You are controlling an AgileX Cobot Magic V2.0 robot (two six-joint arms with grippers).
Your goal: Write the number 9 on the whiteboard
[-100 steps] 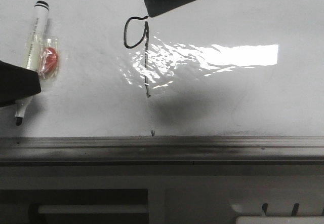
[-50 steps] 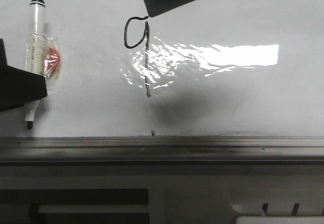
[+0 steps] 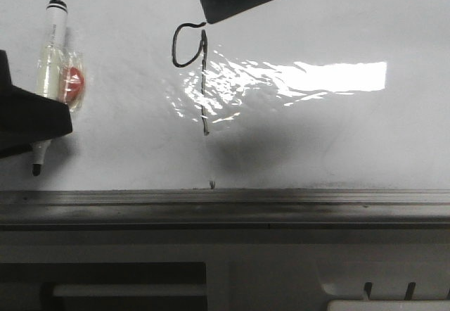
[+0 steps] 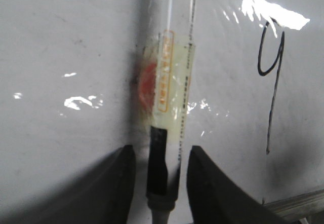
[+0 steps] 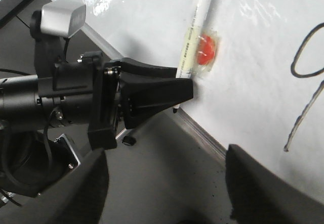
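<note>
Left gripper [image 4: 158,183]: fingers either side of the marker's dark lower section, open around it with a gap on each side as far as the left wrist view shows; in the front view the dark finger body covers the barrel near its lower end.

Marker [image 3: 48,72]: slim white barrel with a black end cap, tip pointing toward the ledge; a clear wrap with a red patch [image 3: 71,82] clings to its side; barrel close against the board, though actual contact cannot be judged.

Handling, marker: judged light and rigid; the smooth barrel and loose film look slippery, so the plain barrel below the wrap seems the better place to hold.

Right gripper [image 5: 167,188]: jaws spread, nothing between them; it hangs over the top of the numeral.

Number 9 [image 3: 191,72]: thin black loop with a long straight tail, mid-board, partly across the glare; appears complete.

Whiteboard [image 3: 337,149]: glossy, stiff, flat; wet ink would likely smear if brushed.

Ledge [image 3: 281,205]: grey metal strip along the near edge of the board.
</note>
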